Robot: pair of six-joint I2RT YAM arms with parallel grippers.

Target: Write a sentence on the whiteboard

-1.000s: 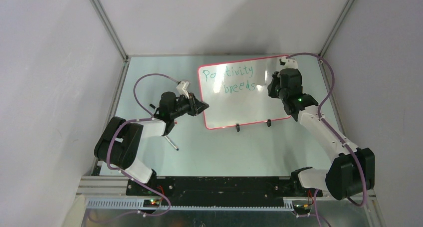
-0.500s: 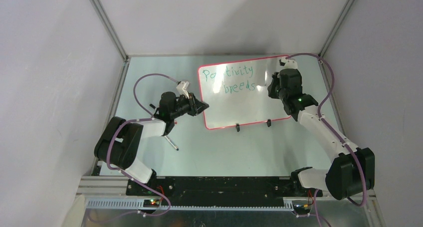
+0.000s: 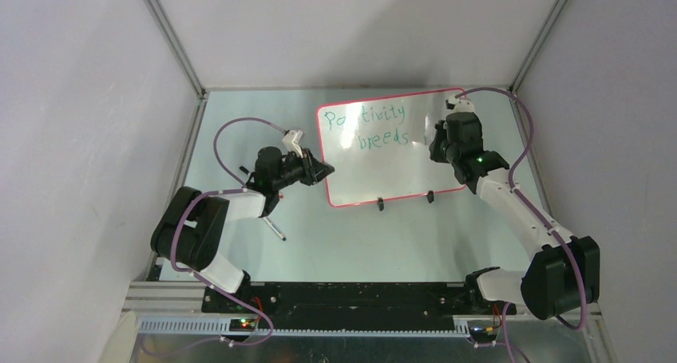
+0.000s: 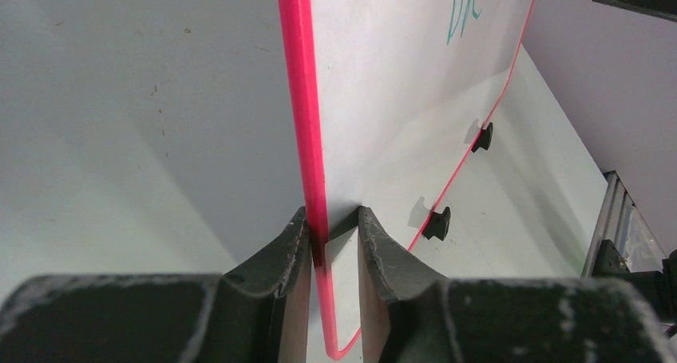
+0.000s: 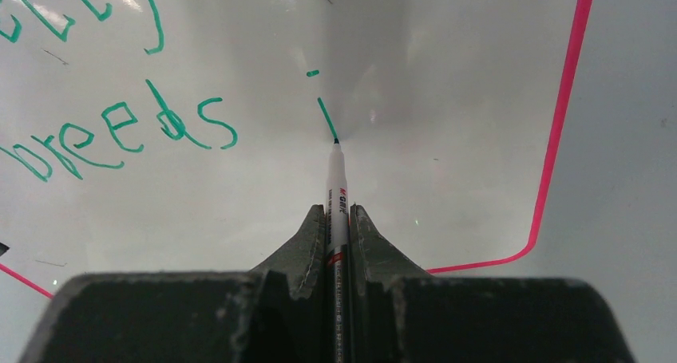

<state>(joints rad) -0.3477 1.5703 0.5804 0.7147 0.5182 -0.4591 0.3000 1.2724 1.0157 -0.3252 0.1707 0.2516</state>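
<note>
The whiteboard (image 3: 399, 171) stands tilted on the table, with a red-pink rim. The sentence (image 3: 375, 128) in green reads "Positivity" above "breeds". In the right wrist view "breeds" (image 5: 120, 136) is followed by a dot and a short downstroke (image 5: 326, 117). My right gripper (image 5: 337, 210) is shut on a white marker (image 5: 336, 189) whose tip touches the board at the stroke's lower end. It is at the board's right part (image 3: 437, 136). My left gripper (image 4: 331, 215) is shut on the board's left rim (image 4: 307, 140), near the lower left corner (image 3: 326, 170).
Two black feet (image 3: 381, 204) (image 3: 430, 196) stick out at the board's near edge. A thin dark stick-like object (image 3: 275, 230) lies on the table beside the left arm. Grey enclosure walls stand close on the left, right and back.
My right gripper with the marker has shifted slightly on the right part of the board. The left arm and the board have not moved.
</note>
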